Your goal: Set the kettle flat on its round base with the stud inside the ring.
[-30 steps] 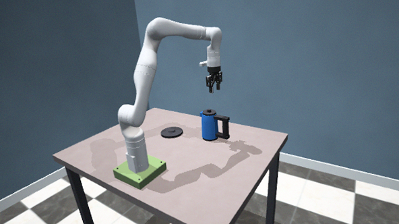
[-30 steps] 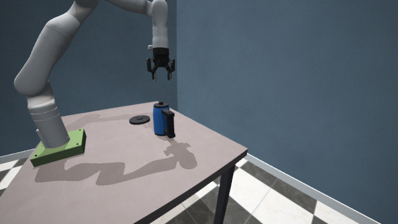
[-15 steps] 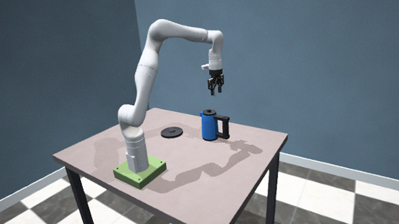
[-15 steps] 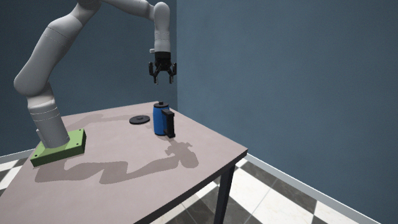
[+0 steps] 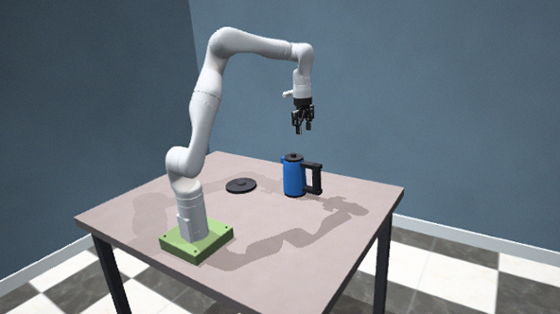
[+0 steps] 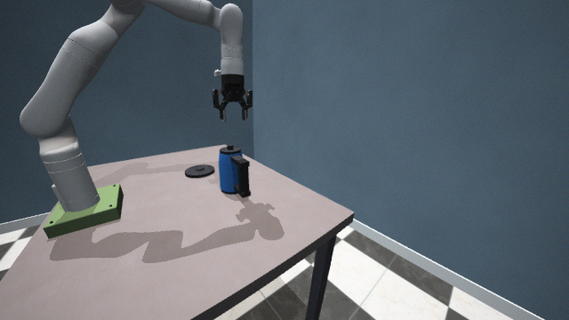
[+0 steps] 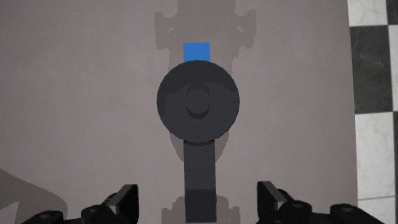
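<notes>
A blue kettle (image 5: 292,179) (image 6: 228,173) with a dark lid (image 7: 197,102) and a black handle (image 5: 313,177) (image 6: 242,176) (image 7: 200,175) stands upright on the table (image 5: 275,257) (image 6: 187,249). Its round black base (image 5: 241,185) (image 6: 199,171) lies flat on the table to the kettle's left, apart from it. My gripper (image 5: 302,128) (image 6: 232,116) (image 7: 197,199) is open and empty. It hangs high above the kettle, over the handle side. In the wrist view I look straight down on the lid and handle; the base is out of that view.
The arm's green mounting block (image 5: 196,241) (image 6: 84,213) sits at the table's near left. The table's right edge (image 7: 350,100) is close to the kettle, with checkered floor beyond. Walls stand behind the table.
</notes>
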Controlling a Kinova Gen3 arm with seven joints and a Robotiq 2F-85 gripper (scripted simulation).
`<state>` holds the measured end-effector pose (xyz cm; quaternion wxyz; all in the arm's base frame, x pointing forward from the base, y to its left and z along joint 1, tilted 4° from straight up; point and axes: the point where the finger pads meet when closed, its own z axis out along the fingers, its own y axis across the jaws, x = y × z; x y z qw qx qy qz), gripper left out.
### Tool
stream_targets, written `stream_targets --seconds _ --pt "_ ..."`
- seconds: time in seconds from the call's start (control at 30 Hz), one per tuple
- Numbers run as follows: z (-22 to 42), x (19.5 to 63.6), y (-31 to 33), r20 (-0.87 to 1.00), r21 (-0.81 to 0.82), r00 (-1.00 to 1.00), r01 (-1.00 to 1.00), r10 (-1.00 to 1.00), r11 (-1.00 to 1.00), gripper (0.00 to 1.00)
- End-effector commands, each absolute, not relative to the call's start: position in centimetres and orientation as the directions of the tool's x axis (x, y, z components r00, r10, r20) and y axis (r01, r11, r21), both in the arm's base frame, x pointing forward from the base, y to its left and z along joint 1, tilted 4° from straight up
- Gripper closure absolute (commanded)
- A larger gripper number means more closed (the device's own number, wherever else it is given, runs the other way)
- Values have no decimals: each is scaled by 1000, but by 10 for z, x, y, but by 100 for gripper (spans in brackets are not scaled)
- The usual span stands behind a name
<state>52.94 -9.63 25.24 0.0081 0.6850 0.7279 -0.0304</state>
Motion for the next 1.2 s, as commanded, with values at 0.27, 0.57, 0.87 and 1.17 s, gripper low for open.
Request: stream_targets --seconds 0.27,0.57,0.87,1.17 --pt "253 530 -96 -54 -31 -61 998 997 60 20" --pt "253 530 -96 -54 -31 -61 998 997 60 20" --pt "253 530 -96 -54 -31 -61 998 997 60 20" --pt "246 529 -97 -54 -31 -61 998 997 60 20"
